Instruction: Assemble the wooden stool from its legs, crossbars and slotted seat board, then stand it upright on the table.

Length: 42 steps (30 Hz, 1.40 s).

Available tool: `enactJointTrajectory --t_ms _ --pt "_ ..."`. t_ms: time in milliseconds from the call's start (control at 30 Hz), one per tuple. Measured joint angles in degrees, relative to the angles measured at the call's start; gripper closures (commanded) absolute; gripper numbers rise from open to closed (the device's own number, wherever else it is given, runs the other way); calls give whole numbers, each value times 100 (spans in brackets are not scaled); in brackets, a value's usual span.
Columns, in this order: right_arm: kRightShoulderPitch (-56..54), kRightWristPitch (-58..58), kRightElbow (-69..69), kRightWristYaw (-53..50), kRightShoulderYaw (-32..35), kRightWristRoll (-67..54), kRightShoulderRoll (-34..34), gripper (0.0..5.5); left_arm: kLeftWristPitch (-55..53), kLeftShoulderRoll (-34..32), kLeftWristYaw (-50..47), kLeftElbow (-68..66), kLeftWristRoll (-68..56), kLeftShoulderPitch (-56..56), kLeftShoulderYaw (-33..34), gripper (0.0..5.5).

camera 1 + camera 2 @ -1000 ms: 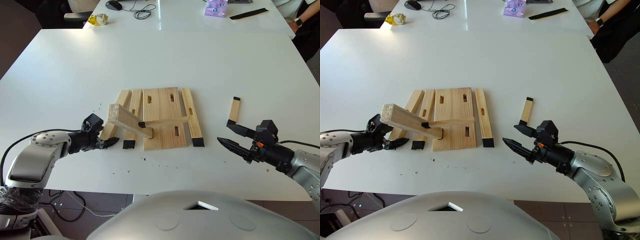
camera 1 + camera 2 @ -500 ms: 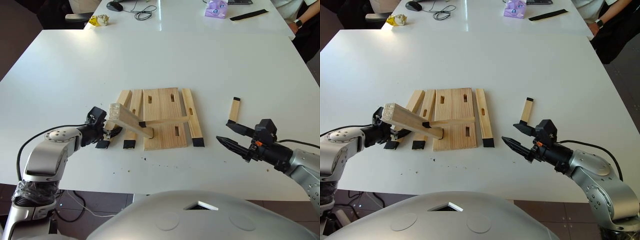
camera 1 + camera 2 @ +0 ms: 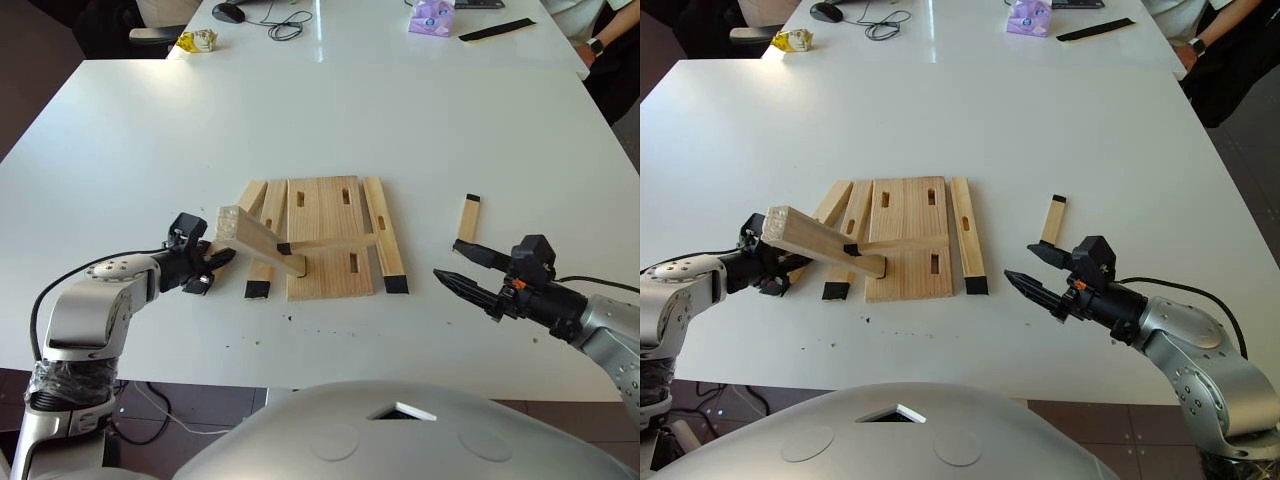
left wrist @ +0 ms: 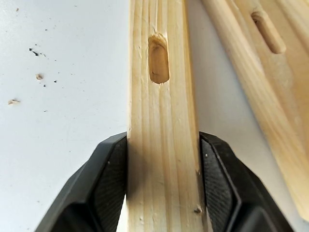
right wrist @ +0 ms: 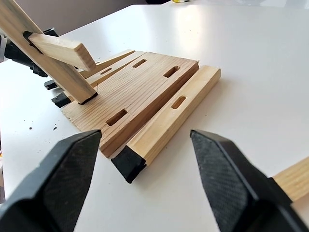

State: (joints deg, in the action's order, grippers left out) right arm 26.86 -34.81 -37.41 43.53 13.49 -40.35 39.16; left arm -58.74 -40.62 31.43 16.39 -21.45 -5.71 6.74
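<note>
The slotted seat board (image 3: 328,235) lies flat mid-table, with legs lying beside it. My left gripper (image 3: 205,268) is shut on the leftmost leg (image 4: 161,121) near its black-capped end, fingers (image 4: 108,183) pressed to both sides. Another leg (image 3: 255,243) leans raised over the board with a crossbar (image 3: 330,242) plugged into it. A further leg (image 3: 384,235) lies along the board's right side. A short crossbar (image 3: 467,220) rests apart on the right. My right gripper (image 3: 460,268) hovers open just in front of that crossbar, holding nothing.
Wood crumbs (image 3: 300,325) dot the table near its front edge. On the far table are a purple tissue pack (image 3: 431,16), a mouse (image 3: 228,10), a yellow wrapper (image 3: 196,39) and a black strip (image 3: 497,28). Bare white table surrounds the parts.
My left gripper came in from the left to the leftmost leg's near end and shut on it. The right arm has barely shifted.
</note>
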Motion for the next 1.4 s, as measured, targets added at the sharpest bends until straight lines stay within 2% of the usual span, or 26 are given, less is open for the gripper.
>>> enactJointTrajectory --t_ms 267,433,567,700,967,1100,1400 --pt "-16 -1 19 -21 22 -3 -13 209 70 -39 -31 -865 60 743 17 344" --pt "-150 -4 162 -15 160 -33 -5 209 140 -36 -177 -1708 186 1839 139 344" --pt "-445 -87 358 78 384 -247 126 209 651 -44 -153 -1865 203 2925 268 344" --pt "-1148 -206 823 271 668 -486 425 209 1097 105 340 -1507 -55 3875 108 344" --pt "-3510 -646 1737 530 694 -1270 834 209 278 1026 1415 -706 -2369 5881 135 345" --pt "-4692 -1063 1874 643 487 -1885 844 209 196 1149 1802 -788 -2792 5859 122 345" --pt "-6383 -1719 2467 811 -44 -2427 768 209 823 931 2603 -1021 -2232 4889 -584 345"
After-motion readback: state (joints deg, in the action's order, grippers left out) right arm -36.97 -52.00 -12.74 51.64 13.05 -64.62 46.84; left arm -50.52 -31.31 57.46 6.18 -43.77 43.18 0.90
